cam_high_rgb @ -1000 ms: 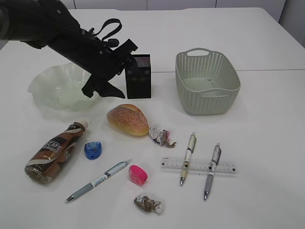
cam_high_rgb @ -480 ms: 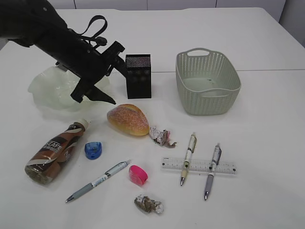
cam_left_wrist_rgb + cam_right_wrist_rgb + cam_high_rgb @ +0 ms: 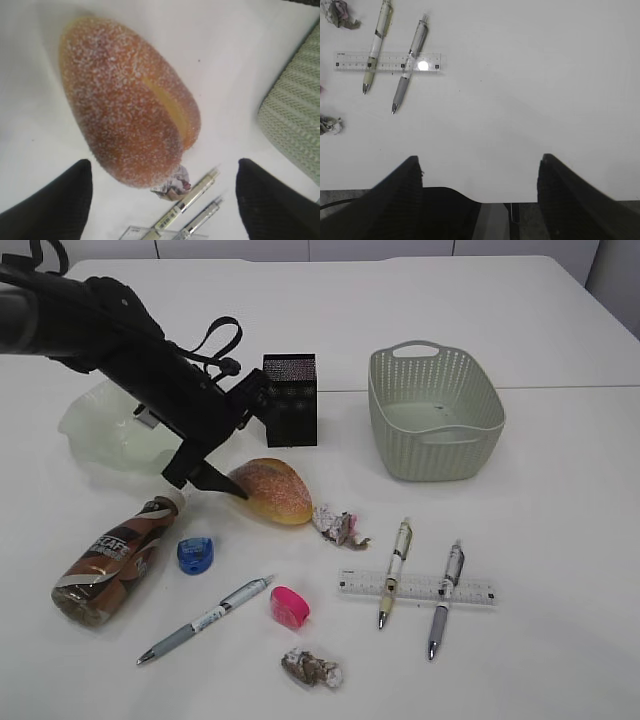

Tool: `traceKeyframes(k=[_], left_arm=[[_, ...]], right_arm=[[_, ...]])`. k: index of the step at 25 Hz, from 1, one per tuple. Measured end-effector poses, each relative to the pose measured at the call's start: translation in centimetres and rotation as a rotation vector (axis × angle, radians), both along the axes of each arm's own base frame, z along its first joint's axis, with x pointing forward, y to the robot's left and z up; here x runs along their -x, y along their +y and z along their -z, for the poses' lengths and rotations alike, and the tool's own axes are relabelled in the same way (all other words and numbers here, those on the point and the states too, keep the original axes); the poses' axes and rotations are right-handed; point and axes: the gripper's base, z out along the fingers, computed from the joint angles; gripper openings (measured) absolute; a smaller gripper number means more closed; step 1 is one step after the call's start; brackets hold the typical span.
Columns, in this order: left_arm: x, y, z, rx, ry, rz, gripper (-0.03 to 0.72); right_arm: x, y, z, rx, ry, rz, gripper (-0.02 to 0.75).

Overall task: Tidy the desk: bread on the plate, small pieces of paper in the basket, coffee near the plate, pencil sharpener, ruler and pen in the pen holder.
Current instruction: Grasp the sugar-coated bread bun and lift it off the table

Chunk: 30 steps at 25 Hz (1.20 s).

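The bread (image 3: pixel 268 490) lies on the desk (image 3: pixel 560 520) in front of the black pen holder (image 3: pixel 290 400). My left gripper (image 3: pixel 210 483) is open and empty, just left of and above the bread (image 3: pixel 125 100). The green plate (image 3: pixel 95 425) is behind the arm. The coffee (image 3: pixel 115 560) lies on its side at the front left. Paper wads (image 3: pixel 338 525) (image 3: pixel 312 668), blue (image 3: pixel 195 554) and pink (image 3: pixel 290 606) sharpeners, the ruler (image 3: pixel 415 588) and pens (image 3: pixel 395 558) (image 3: pixel 445 585) (image 3: pixel 205 620) lie in front. My right gripper (image 3: pixel 479 160) is open and empty over the desk's edge.
The basket (image 3: pixel 435 410) stands at the back right and holds nothing visible. Two of the pens lie across the ruler (image 3: pixel 387 62). The desk's front edge shows in the right wrist view (image 3: pixel 520 202).
My left arm has moved from above the plate down and to the right, to the bread's left side. Its gripper has stayed open. Nothing on the desk has moved.
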Motion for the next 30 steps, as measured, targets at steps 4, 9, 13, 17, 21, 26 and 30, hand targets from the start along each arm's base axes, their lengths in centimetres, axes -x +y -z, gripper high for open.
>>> traceKeyframes(k=[4, 9, 13, 17, 21, 26, 30], left_arm=[[-0.4, 0.1, -0.1, -0.002, -0.036, -0.024, 0.668], [-0.6, 0.0, 0.5, 0.005, -0.031, -0.042, 0.67], [-0.7, -0.1, 1.2, 0.01, -0.016, -0.051, 0.67], [-0.7, -0.2, 1.5, 0.019, -0.009, -0.063, 0.67], [-1.0, -0.7, 2.0, 0.03, -0.005, -0.068, 0.669], [-1.7, -1.8, 2.3, 0.044, -0.019, -0.058, 0.666], [-1.9, -2.1, 2.9, 0.045, -0.01, -0.05, 0.617]], right_arm=[[0.0, 0.0, 0.0, -0.002, 0.001, 0.0, 0.527], [0.0, 0.0, 0.0, -0.001, 0.001, -0.002, 0.527], [0.0, 0.1, 0.0, -0.005, 0.001, -0.002, 0.527], [0.0, 0.1, 0.0, -0.012, 0.001, -0.002, 0.527], [0.0, 0.1, 0.0, -0.012, 0.001, -0.002, 0.527], [0.0, 0.1, 0.0, -0.013, 0.003, -0.003, 0.527], [0.0, 0.1, 0.0, -0.013, 0.003, -0.003, 0.527]])
